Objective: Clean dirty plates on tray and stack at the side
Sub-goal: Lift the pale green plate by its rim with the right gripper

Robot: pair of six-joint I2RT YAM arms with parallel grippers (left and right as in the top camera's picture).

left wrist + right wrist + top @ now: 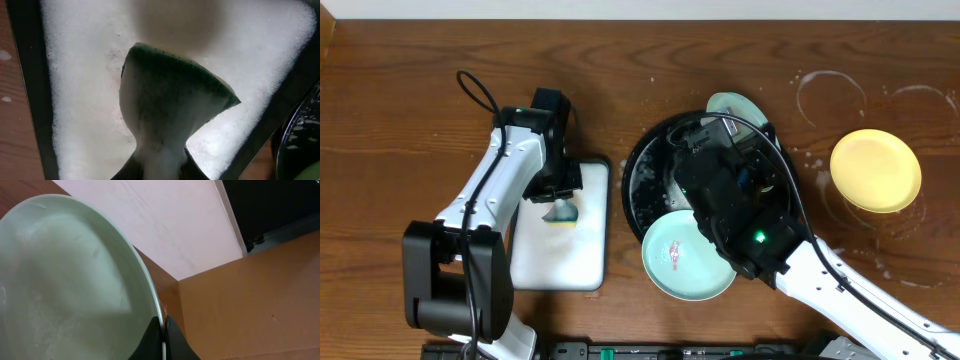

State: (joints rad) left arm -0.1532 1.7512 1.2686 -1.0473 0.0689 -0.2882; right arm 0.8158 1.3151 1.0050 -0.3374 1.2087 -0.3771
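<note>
My right gripper (162, 335) is shut on the rim of a pale mint-green plate (65, 280) and holds it tilted up over the back of the black tray (638, 175); this plate also shows in the overhead view (735, 104). A second mint-green plate (685, 258) with a small red smear lies at the tray's front edge. The yellow plate (876, 170) lies on the table at the right. My left gripper (160, 167) is shut on a sudsy green sponge (170, 100) over the white tray (80, 100).
The white rectangular tray (560, 260) is covered in foam and lies left of the black tray. Water rings and suds mark the wooden table (830, 95) at the back right. The right arm covers most of the black tray.
</note>
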